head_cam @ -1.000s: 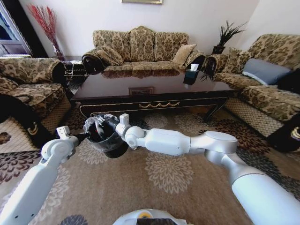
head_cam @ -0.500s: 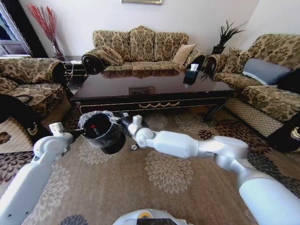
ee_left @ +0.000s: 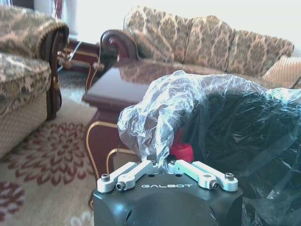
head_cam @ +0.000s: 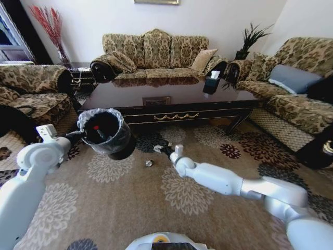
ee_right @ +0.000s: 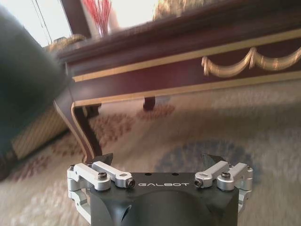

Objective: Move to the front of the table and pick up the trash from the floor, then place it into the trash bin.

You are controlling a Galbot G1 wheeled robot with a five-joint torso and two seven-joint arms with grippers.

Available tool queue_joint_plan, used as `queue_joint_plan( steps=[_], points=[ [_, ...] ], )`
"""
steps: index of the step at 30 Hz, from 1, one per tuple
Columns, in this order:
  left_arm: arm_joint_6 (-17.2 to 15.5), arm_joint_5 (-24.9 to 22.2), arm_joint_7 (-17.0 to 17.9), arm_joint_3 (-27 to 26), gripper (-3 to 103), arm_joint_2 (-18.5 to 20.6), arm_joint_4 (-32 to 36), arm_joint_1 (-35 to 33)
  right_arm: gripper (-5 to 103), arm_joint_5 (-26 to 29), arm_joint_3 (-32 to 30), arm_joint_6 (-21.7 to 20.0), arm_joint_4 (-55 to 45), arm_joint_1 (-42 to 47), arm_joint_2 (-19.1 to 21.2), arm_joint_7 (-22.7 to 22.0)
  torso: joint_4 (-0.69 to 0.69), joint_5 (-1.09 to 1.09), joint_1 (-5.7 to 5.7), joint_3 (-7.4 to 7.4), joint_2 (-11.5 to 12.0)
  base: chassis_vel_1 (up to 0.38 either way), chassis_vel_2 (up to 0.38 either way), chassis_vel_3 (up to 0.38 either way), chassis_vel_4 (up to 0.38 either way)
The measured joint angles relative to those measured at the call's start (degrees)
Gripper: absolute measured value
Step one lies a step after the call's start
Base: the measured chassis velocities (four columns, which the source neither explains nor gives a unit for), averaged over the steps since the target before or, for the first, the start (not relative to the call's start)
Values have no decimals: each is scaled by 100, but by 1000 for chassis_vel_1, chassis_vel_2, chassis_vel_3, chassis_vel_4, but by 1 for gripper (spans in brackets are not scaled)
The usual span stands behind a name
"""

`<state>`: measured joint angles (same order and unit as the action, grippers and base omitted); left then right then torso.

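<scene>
My left gripper [head_cam: 74, 136] is shut on the liner-covered rim of the black trash bin [head_cam: 106, 136] and holds it above the floor [head_cam: 130, 208], in front of the table [head_cam: 166, 94]. The fingers [ee_left: 141, 168] pinch the crinkled liner [ee_left: 155, 113]. A red bottle cap [head_cam: 95, 127] shows inside the bin, and it also appears as the red cap [ee_left: 181, 151] behind the liner. My right gripper [head_cam: 165, 150] hangs low over the carpet right of the bin, open and empty [ee_right: 160, 160]. A small silvery piece [head_cam: 149, 163] lies on the carpet just left of it.
The table's long front [ee_right: 188, 61] with gold trim stands close ahead of the right gripper, a curved leg [ee_right: 84, 132] beside it. A dark tissue box [head_cam: 212, 83] sits on the tabletop. Sofas ring the table: one behind [head_cam: 156, 52], armchairs left [head_cam: 31, 88] and right [head_cam: 296, 88].
My right gripper left the bin's mouth and swung right and down toward the carpet. A red-capped bottle now lies in the bin. My left arm carried the bin leftward and higher.
</scene>
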<state>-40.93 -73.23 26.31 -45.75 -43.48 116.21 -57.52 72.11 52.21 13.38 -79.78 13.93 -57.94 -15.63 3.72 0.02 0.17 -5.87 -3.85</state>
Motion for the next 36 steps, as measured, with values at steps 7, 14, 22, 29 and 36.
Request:
queue_joint_plan(
  steps=[7,14,22,29,36],
  points=[
    [0,-147,-3,-265,2,23,264,-18,100,-106,353,3,556,201,-527,105,0,-2,-1,1,0,-25,11,43,-9],
    [-1,-160,-8,-275,2,-39,332,-71,100,-196,509,113,1156,349,-1172,206,1,-2,-1,-1,0,-241,108,228,-99],
    [0,-133,-17,-228,2,-90,325,-86,100,-396,540,272,1548,483,-1484,218,5,-1,2,-3,0,-290,193,262,-201],
    [-1,-126,-17,-192,2,-105,336,-50,100,-573,622,268,1798,586,-1592,293,-1,-4,2,-2,1,-69,84,36,-70],
    [-23,-162,-21,-231,2,-108,422,-86,100,-860,711,-228,1940,442,-1380,1441,4,-2,-2,2,0,4,-10,-7,15]
  ],
)
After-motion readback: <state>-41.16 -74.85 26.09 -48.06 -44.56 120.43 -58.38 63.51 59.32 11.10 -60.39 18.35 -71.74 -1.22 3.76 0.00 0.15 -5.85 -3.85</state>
